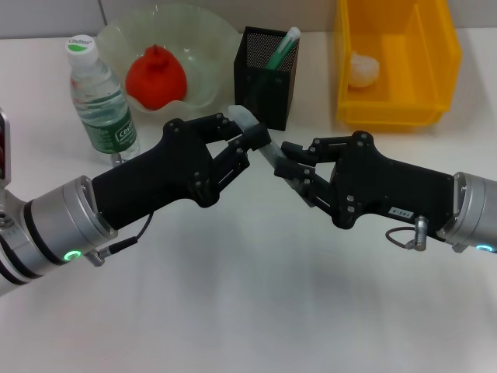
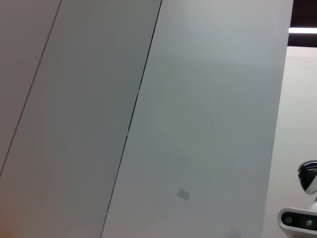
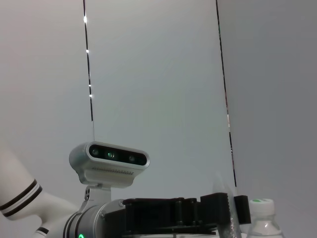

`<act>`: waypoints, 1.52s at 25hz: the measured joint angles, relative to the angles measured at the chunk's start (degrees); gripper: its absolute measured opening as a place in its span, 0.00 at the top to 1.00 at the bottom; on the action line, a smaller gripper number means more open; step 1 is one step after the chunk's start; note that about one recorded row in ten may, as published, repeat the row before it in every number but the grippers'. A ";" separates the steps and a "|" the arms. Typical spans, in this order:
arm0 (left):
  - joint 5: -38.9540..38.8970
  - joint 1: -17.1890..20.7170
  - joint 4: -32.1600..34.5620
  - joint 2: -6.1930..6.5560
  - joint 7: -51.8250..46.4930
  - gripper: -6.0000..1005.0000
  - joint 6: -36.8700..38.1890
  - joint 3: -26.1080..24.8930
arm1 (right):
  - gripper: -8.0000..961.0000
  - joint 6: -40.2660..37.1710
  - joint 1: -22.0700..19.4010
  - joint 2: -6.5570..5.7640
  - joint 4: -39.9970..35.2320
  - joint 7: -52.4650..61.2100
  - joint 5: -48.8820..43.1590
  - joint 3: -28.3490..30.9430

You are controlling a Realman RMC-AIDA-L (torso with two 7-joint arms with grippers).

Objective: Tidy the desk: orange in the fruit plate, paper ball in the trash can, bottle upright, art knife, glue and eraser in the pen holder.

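Observation:
A grey art knife (image 1: 260, 140) hangs above the table's middle, held by my right gripper. My left gripper (image 1: 250, 140) is closing on its upper end. My right gripper (image 1: 286, 166) is shut on its lower end. The reddish orange (image 1: 157, 76) lies in the pale green fruit plate (image 1: 203, 39) at the back. The bottle (image 1: 101, 97) stands upright at the back left. The black mesh pen holder (image 1: 266, 81) holds a green and white glue stick (image 1: 282, 48). The paper ball (image 1: 363, 68) lies in the yellow trash bin (image 1: 435, 54). The eraser is out of view.
The right wrist view shows the left wrist camera (image 3: 110, 157), the left arm's black gripper (image 3: 178, 214) and the bottle cap (image 3: 260, 204). The left wrist view shows mostly grey wall panels (image 2: 148, 119). White table (image 1: 248, 311) lies in front of the arms.

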 joint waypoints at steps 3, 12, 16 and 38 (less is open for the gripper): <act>-0.02 0.02 -0.01 0.00 -0.02 0.78 -0.03 -0.05 | 0.87 -0.06 0.00 0.00 0.00 0.00 0.03 0.00; 0.00 -0.06 -0.07 0.01 -0.03 0.81 -0.08 -0.06 | 0.87 0.09 0.15 0.00 -0.01 1.05 0.10 0.00; 0.01 -0.17 -0.10 0.00 -0.10 0.82 0.05 -0.02 | 0.86 0.33 1.09 -0.21 -0.16 3.57 -0.75 -0.01; -1.41 -1.10 0.71 0.08 0.61 0.84 -2.03 -6.60 | 0.34 3.20 -6.73 -0.65 -0.49 1.96 -1.60 9.51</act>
